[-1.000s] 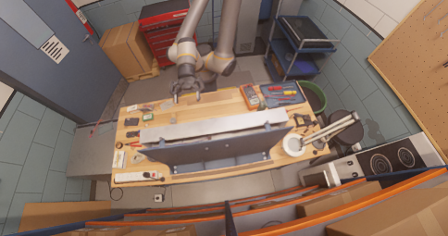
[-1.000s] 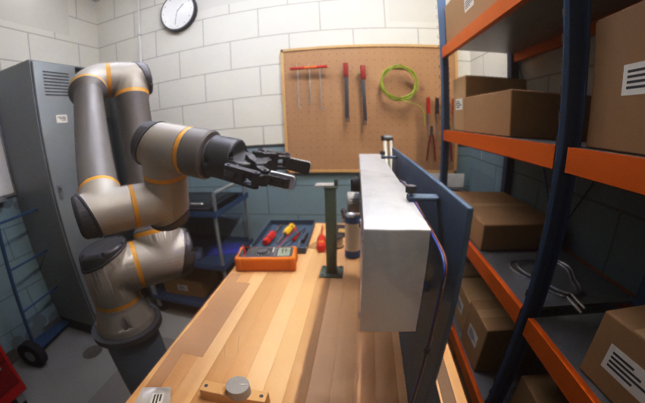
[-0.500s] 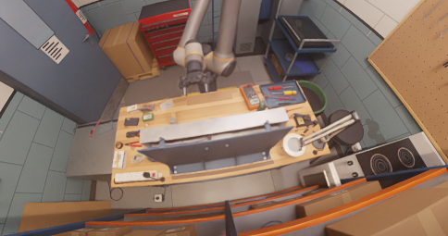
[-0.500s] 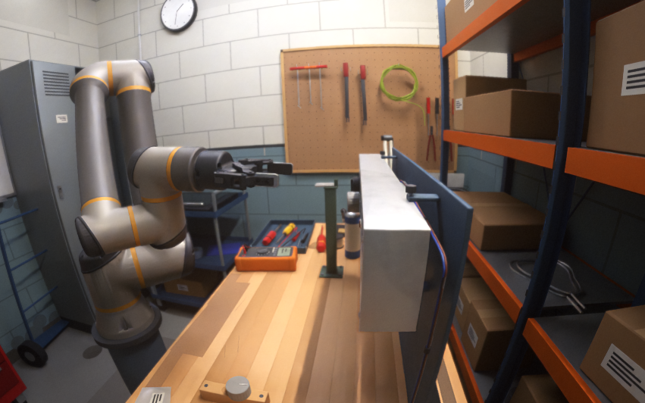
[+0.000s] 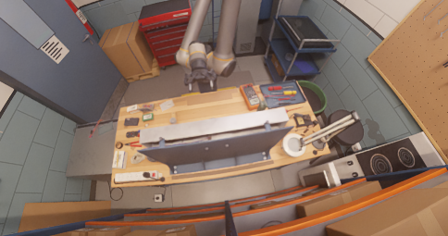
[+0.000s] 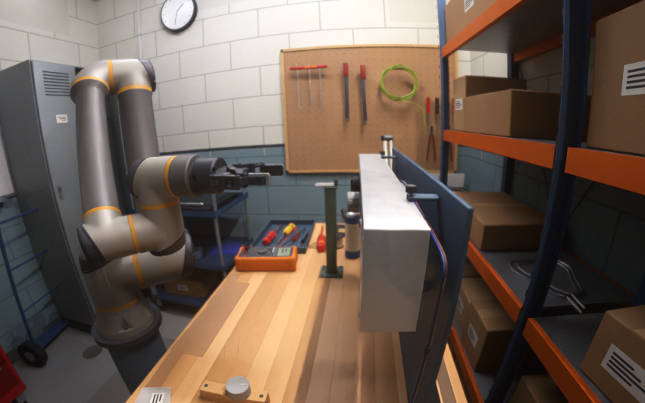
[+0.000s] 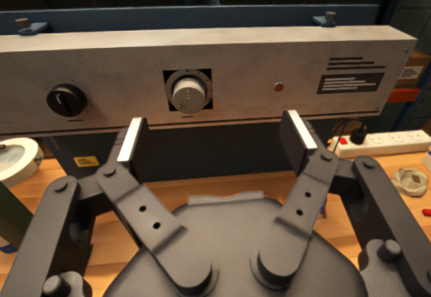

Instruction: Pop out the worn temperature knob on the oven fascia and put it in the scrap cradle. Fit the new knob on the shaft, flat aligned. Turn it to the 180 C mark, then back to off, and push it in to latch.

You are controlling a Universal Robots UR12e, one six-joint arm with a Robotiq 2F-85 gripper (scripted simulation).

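The worn temperature knob (image 7: 187, 90), grey and round, sits in a dark square recess at the middle of the steel oven fascia (image 7: 205, 74), which stands upright on the bench. My gripper (image 7: 216, 138) is open and empty, level with the fascia, facing it from some way back over the near bench edge (image 6: 264, 174). A new grey knob (image 6: 238, 387) rests on a small wooden holder at the bench's end. The scrap cradle is not identifiable.
The fascia (image 6: 390, 235) and its blue backing frame (image 5: 217, 146) stand across the bench ahead. A black knob (image 7: 66, 99) sits left of the worn one. A dark green post (image 6: 331, 228), an orange multimeter (image 6: 266, 257), a tool tray (image 6: 284, 234) and a power strip (image 7: 385, 142) lie around.
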